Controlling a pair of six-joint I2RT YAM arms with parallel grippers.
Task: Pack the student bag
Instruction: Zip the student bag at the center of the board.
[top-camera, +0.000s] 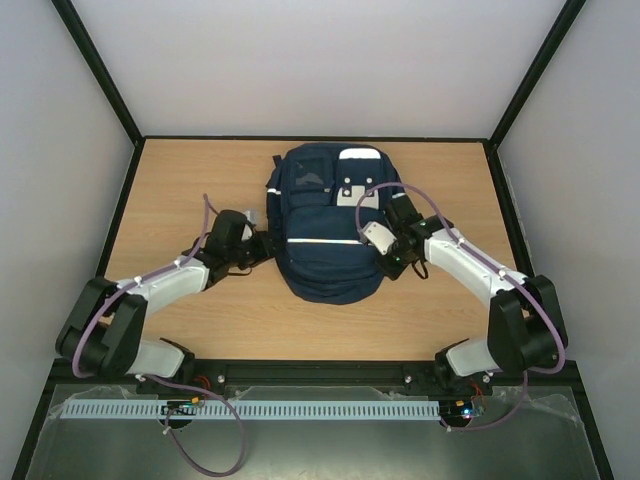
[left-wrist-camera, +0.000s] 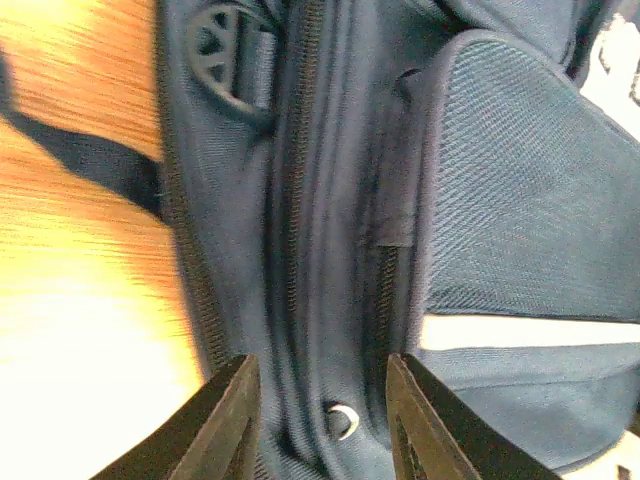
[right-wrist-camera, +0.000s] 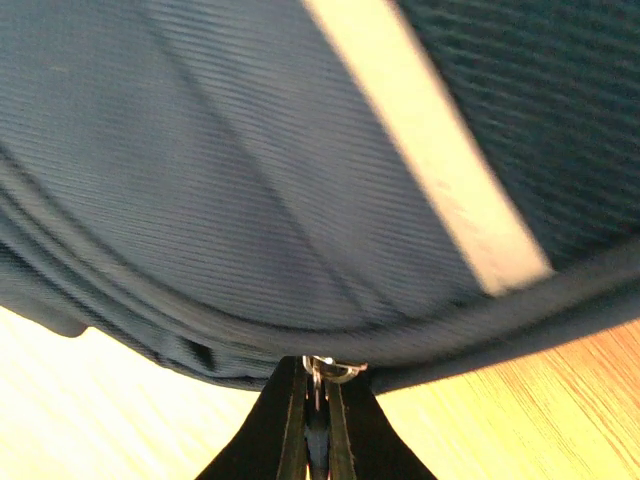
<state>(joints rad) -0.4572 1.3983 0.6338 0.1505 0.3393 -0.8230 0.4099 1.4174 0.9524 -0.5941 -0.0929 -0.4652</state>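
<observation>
The student bag (top-camera: 325, 225), navy blue with white stripes, lies flat in the middle of the wooden table (top-camera: 200, 190). My left gripper (top-camera: 262, 246) is at the bag's left side. In the left wrist view the left gripper (left-wrist-camera: 320, 365) is open, its jaws astride the bag's (left-wrist-camera: 500, 180) side zipper lines, with a small metal ring (left-wrist-camera: 345, 420) lying between them. My right gripper (top-camera: 395, 262) is at the bag's right lower edge. In the right wrist view the right gripper (right-wrist-camera: 318, 368) is shut on a metal zipper pull (right-wrist-camera: 335, 371) at the bag's (right-wrist-camera: 250, 180) seam.
A dark strap (left-wrist-camera: 90, 160) trails from the bag across the wood on the left. Grey walls and black frame posts (top-camera: 100, 70) enclose the table. A white slotted cable duct (top-camera: 300, 410) runs along the near edge behind the arm bases.
</observation>
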